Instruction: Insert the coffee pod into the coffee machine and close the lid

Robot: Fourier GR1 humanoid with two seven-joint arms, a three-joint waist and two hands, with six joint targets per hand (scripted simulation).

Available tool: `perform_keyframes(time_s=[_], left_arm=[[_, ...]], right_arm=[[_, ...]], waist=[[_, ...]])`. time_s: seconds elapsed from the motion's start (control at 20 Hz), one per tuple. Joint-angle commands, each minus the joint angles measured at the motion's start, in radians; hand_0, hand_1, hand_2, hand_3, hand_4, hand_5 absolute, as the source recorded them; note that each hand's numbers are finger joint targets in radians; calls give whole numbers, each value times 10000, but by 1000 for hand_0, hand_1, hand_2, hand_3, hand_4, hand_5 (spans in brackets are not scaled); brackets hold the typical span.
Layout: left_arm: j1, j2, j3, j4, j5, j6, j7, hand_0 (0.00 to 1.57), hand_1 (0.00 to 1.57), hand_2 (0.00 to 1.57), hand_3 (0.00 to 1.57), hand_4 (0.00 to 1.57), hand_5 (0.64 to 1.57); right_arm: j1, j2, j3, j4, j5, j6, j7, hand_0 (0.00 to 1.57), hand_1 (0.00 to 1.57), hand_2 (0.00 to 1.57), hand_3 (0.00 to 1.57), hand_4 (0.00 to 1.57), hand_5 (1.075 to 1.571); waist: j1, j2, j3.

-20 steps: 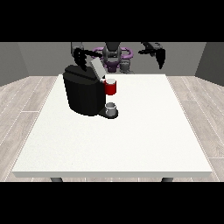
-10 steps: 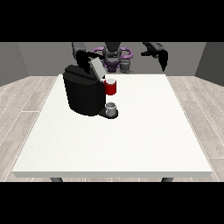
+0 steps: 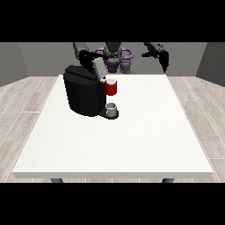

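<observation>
The black, boxy coffee machine point(image 3: 85, 94) sits on the white table point(image 3: 132, 140), no lettering legible; a grey thing point(image 3: 112, 107) rests at its base. Whether either hand's fingers are spread or curled cannot be told.

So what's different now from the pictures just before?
Not much. The hand at the view's right drifted a little sideways, toward the right edge of the view, and hangs above the table's far edge. The hand at the view's left moved right, toward the raised lid of the coffee machine. The machine and the table look the same.
</observation>
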Motion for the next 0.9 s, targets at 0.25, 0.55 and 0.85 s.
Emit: perform_keyframes(time_s=[0.25, 0.55, 0.85], left_arm=[[-678, 184, 154, 436, 192, 147, 255, 0, 0, 0, 0, 121, 1571], [-238, 142, -6, 375, 209, -47, -88, 0, 0, 0, 0, 0, 1571], [-142, -412, -767, -562, -189, 299, -376, 0, 0, 0, 0, 185, 1571]], right_arm=[[-1185, 105, 480, 95, 413, 23, 797, 0, 0, 0, 0, 0, 1571], [-799, 397, 1018, 53, 1096, -391, 230, 0, 0, 0, 0, 124, 1571], [-1614, 225, 412, 721, 902, -282, 21, 0, 0, 0, 0, 125, 1571]], waist=[[75, 134, 1], [186, -5, 2], [644, 148, 5]])
